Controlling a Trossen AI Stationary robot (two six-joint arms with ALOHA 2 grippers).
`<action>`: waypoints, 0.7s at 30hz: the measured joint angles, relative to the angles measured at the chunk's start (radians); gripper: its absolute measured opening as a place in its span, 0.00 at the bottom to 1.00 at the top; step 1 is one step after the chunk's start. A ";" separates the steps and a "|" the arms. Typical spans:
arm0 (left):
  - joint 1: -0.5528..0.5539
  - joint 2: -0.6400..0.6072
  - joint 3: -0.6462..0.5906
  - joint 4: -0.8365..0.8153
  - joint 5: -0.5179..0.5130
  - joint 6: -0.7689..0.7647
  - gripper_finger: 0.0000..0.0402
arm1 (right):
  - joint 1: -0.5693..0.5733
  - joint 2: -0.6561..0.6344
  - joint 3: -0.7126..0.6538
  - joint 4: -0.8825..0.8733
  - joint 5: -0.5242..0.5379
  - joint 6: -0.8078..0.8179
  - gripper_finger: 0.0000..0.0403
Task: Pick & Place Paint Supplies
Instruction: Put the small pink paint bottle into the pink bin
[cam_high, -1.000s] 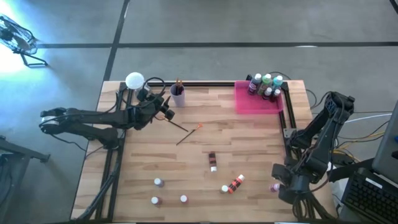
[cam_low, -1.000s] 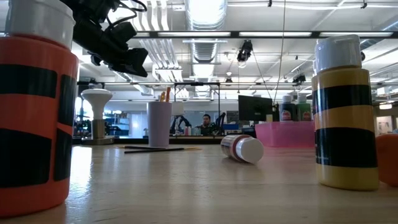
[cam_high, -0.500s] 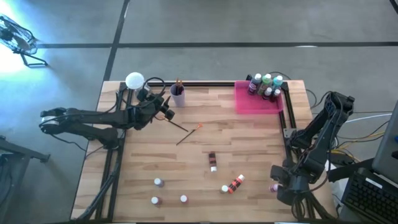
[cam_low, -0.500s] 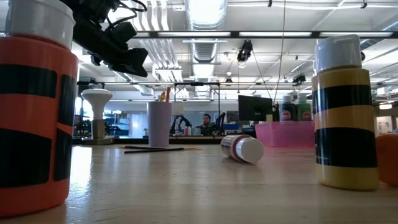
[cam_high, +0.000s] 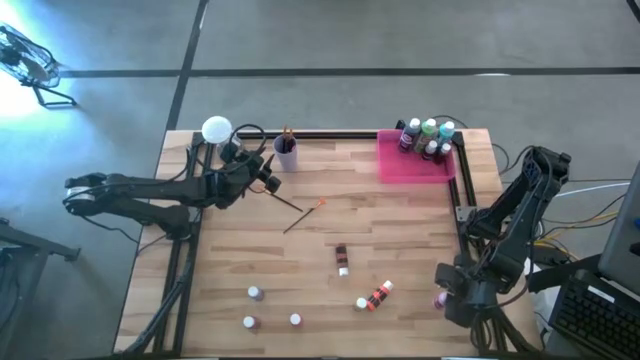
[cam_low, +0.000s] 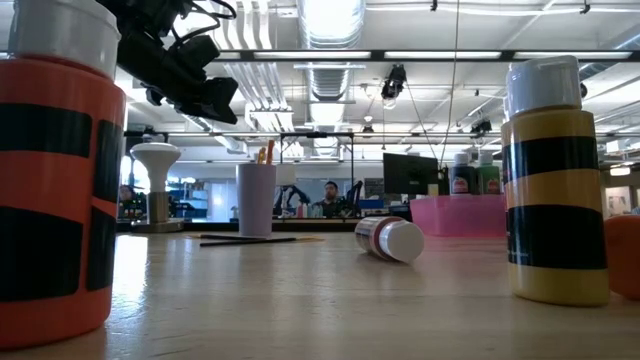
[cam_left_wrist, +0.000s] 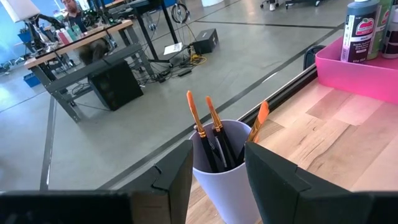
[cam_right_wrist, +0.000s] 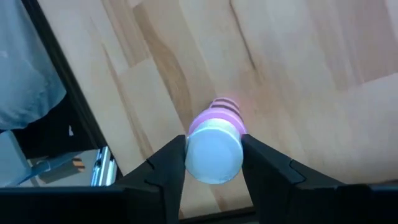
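Pink bottle (cam_right_wrist: 214, 146) with white cap: upright at the table's near right corner, clamped between the fingers (cam_right_wrist: 166, 167) of the right gripper (cam_right_wrist: 214, 163). Other bottles: scattered along the near part of the table (cam_high: 330, 235), one brown one (cam_high: 342, 259) lying flat mid-table; several more standing in the pink tray (cam_high: 400, 165) at the far right. Left gripper (cam_left_wrist: 217, 168): parted, grasping nothing, just beside the cup (cam_left_wrist: 219, 163) of brushes (cam_left_wrist: 214, 124) at the far left.
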 joint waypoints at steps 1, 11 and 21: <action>0.000 0.000 0.000 0.000 0.000 0.000 0.38 | 0.000 0.000 0.000 -0.007 0.002 0.000 0.34; 0.000 0.000 0.000 0.000 0.000 0.000 0.38 | -0.001 0.000 -0.001 -0.016 0.003 0.024 0.28; 0.000 0.000 0.000 0.000 0.000 0.000 0.38 | -0.005 0.000 0.002 -0.017 0.033 0.026 0.28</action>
